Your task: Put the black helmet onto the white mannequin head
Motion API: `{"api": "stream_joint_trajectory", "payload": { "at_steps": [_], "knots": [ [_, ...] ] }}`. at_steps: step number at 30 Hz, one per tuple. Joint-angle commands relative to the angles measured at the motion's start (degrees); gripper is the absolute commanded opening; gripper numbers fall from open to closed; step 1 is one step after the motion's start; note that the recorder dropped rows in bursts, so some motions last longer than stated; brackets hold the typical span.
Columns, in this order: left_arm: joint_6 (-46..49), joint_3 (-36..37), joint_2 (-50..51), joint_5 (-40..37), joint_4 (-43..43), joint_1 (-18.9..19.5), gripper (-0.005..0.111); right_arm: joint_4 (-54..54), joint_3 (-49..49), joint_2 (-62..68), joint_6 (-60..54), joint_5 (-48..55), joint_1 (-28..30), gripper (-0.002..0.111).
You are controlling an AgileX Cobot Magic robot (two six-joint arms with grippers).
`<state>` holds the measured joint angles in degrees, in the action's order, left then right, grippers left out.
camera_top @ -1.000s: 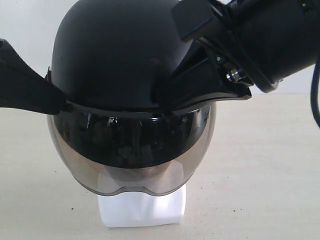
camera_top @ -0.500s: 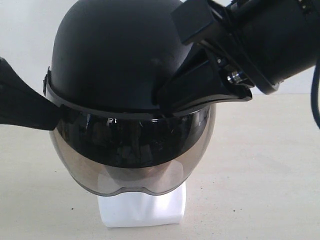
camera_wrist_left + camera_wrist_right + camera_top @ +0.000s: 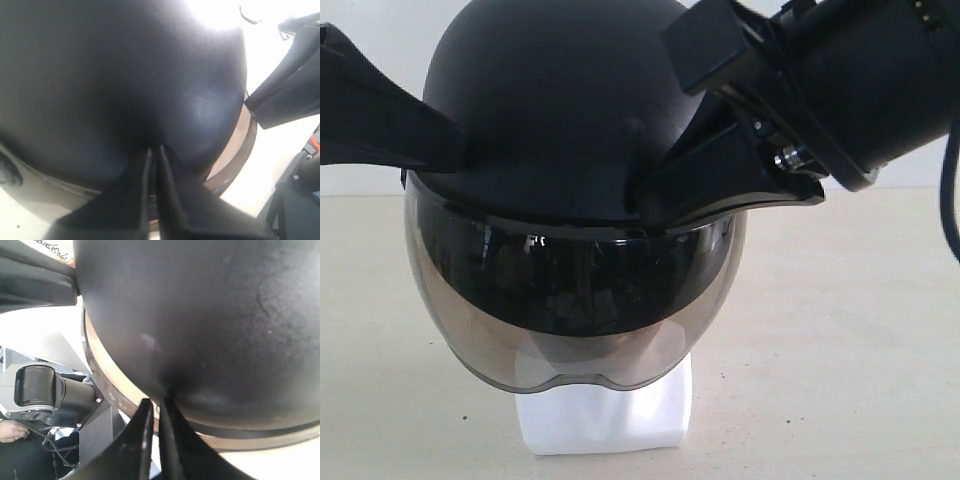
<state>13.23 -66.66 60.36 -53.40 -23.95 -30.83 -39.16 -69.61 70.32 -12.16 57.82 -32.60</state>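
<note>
The black helmet (image 3: 550, 110) sits over the white mannequin head, whose block base (image 3: 605, 420) shows below the smoky visor (image 3: 570, 320). The face is only a dim shape behind the tint. My left gripper (image 3: 450, 150) is shut, its tip resting on the left side of the shell, above the rim. My right gripper (image 3: 655, 195) is shut too, its tip pressed to the shell's right side just over the visor's upper edge. The left wrist view has that gripper (image 3: 155, 148) touching the helmet (image 3: 125, 75). In the right wrist view, the gripper (image 3: 156, 402) meets the helmet (image 3: 210, 315).
The beige tabletop (image 3: 840, 330) spreads around the base, with a white wall behind. The right arm's bulky black wrist (image 3: 860, 80) hangs over the upper right. A black arm joint (image 3: 45, 395) and a person's hand (image 3: 10, 430) show in the right wrist view.
My left gripper rose from the helmet's rim to the shell above it. The helmet's left side dropped slightly and the visor shifted left. The right gripper stayed put.
</note>
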Motion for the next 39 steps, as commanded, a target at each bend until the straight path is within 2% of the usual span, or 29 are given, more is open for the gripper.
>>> {"api": "stream_joint_trajectory", "payload": {
  "at_steps": [1, 10, 39],
  "knots": [
    [1.66, 0.0, 0.17, -1.48, -0.28, -0.08, 0.005, 3.88, 0.92, 0.97, -0.16, -2.26, 0.09, 0.006],
    [2.77, 2.88, 0.17, -0.93, -0.28, -0.08, 0.005, 3.88, 0.92, 0.97, -0.16, -2.33, 0.09, 0.006],
    [2.77, 5.9, -0.17, -1.64, -0.92, -0.08, 0.005, 4.13, 0.92, 0.8, 0.08, -2.35, 0.09, 0.006]
  ]
}}
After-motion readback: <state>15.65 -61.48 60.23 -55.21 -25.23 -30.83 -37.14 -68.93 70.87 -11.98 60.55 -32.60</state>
